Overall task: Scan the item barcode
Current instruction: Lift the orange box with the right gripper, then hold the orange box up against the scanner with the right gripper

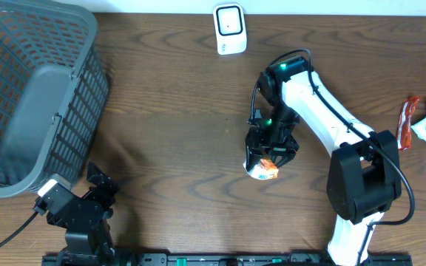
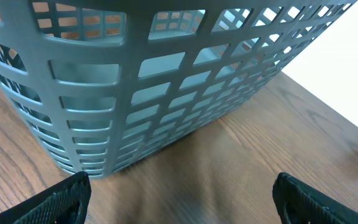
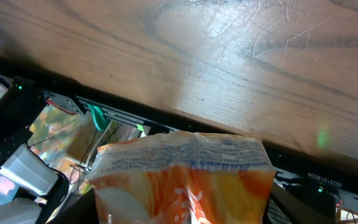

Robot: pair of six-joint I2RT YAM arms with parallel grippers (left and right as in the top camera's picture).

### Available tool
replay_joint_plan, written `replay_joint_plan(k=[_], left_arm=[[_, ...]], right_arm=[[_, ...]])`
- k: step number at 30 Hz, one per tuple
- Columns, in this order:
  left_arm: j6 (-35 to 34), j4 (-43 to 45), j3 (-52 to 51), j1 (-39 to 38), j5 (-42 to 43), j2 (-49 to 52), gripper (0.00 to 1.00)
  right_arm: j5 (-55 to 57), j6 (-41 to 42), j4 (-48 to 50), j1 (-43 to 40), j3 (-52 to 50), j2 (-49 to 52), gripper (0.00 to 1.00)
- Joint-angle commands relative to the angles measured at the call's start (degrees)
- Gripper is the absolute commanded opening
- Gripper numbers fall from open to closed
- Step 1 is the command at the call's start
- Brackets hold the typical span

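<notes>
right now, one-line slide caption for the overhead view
Right gripper holds an orange-and-white snack packet over the table; left gripper open beside the grey basket; white scanner at far edge.

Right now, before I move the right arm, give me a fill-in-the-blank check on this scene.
1. The right arm's fingers grip a packet printed white and ____.
2. The left arm's fingers stand ____, holding nothing, facing the grey basket.
3. The spare packets lie at the table's ____ edge, away from the white scanner.
Missing words: orange; open; right.
</notes>
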Motion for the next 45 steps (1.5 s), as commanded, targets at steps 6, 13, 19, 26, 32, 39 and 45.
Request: replay_joint_plan(k=[6,13,19,26,32,39,45], left_arm=[[-0.1,-0.1,0.2,-0.1,-0.3,-0.2,0.93],[-0.1,-0.1,0.2,-0.1,-0.3,-0.2,0.93],[-0.1,-0.1,0.2,-0.1,-0.3,-0.2,0.93],[-0.1,-0.1,0.2,-0.1,-0.3,-0.2,0.93],[-0.1,-0.1,0.2,-0.1,-0.3,-0.2,0.93],[-0.1,-0.1,0.2,-0.1,-0.3,-0.2,0.93],[-0.1,-0.1,0.2,-0.1,-0.3,-0.2,0.93]], right_arm=[[-1.6,2.6,12.2,0.6,0.4,0.4,0.5],[-4.0,4.3,25.0,0.6,7.5,0.4,0.5],[5.1,4.6,35.7,0.6,19.0,0.4,0.47],[18.8,4.9,59.3,0.7,19.4,1.2,0.39],[24.9,2.1,75.1,0.7,19.2,7.2,0.41],[35.3,0.6,92.4,0.5,19.2,16.4,0.43],[38.2,-1.7,110.0,0.1,19.2,24.2,0.52]])
